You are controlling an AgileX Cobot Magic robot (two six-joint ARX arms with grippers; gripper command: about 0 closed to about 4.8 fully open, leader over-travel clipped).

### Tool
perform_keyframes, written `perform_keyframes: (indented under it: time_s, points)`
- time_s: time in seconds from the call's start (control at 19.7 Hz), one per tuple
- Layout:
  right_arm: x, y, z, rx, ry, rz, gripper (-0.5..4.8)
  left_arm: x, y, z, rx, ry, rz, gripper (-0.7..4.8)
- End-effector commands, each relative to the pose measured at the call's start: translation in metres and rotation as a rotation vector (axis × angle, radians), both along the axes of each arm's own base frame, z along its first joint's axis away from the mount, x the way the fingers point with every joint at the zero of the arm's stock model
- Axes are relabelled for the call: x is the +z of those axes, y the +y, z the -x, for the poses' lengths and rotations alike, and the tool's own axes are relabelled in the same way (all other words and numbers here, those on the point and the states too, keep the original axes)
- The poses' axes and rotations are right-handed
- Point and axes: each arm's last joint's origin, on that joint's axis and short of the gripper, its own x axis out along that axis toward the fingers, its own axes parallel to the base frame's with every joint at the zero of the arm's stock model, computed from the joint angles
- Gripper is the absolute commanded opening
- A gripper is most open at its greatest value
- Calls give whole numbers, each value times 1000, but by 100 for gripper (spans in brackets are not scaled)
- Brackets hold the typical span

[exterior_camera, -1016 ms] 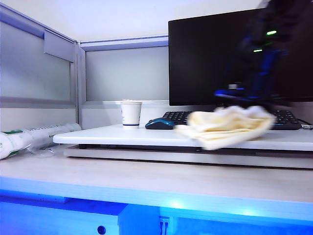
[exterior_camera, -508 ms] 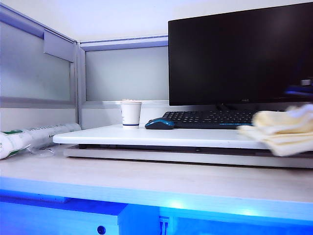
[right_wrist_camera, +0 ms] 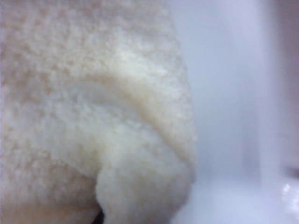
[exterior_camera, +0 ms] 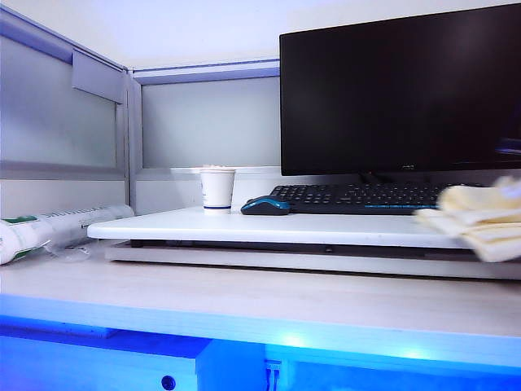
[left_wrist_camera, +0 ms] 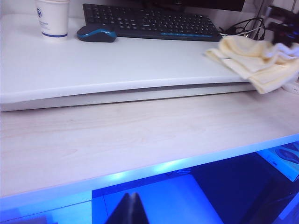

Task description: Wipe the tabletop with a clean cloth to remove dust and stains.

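Spanning the scene, the tabletop (exterior_camera: 244,228) is seen as a white slab raised over a pale wood-grain desk (exterior_camera: 244,305), enclosed by grey partition walls (exterior_camera: 57,122). At the far left a rolled white package (exterior_camera: 49,230) is laid on the desk. On the slab, a paper cup (exterior_camera: 218,190) is set beside a blue-black mouse (exterior_camera: 265,206), then a black keyboard (exterior_camera: 358,198) under a dark monitor (exterior_camera: 399,94). The cloth (exterior_camera: 480,218) is draped over the slab's right end, overhanging its edge. The left gripper (left_wrist_camera: 129,211) is parked low before the desk, jaws pressed together, nothing held. The right gripper (left_wrist_camera: 282,21) is positioned above the cloth, closed on it; its camera is filled by cream pile (right_wrist_camera: 93,116).
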Motion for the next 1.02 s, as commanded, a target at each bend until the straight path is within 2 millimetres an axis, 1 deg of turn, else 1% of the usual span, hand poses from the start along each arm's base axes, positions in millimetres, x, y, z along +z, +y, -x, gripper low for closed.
perform_keyframes:
  time_s: [0.05, 0.2, 0.3, 0.41, 0.51, 0.61, 0.76, 0.97, 1.02]
  points:
    - [9, 30, -14, 59, -118, -2, -4, -2, 0, 1, -14, 30, 4, -6]
    - [12, 67, -24, 115, -204, -29, -4, -2, 0, 1, -14, 30, 4, -6]
    - [10, 83, -29, 130, -230, -56, -4, -2, 0, 1, -14, 30, 4, -6]
    - [3, 98, -34, 153, -233, -119, -4, -2, 0, 1, -15, 31, 4, -6]
    - [-3, 112, -37, 168, -235, -139, -4, -2, 0, 1, -18, 31, 5, -6]
    - [-8, 131, -44, 206, -233, -151, -4, -2, 0, 1, -18, 31, 5, -6]
    - [-8, 165, -60, 268, -249, -173, -4, -2, 0, 1, -18, 31, 5, -6]
    - [-2, 215, -89, 355, -269, -241, -4, -2, 0, 1, -16, 40, 16, -6]
    - [-2, 225, -93, 365, -272, -250, -4, -2, 0, 1, -16, 40, 16, -6]
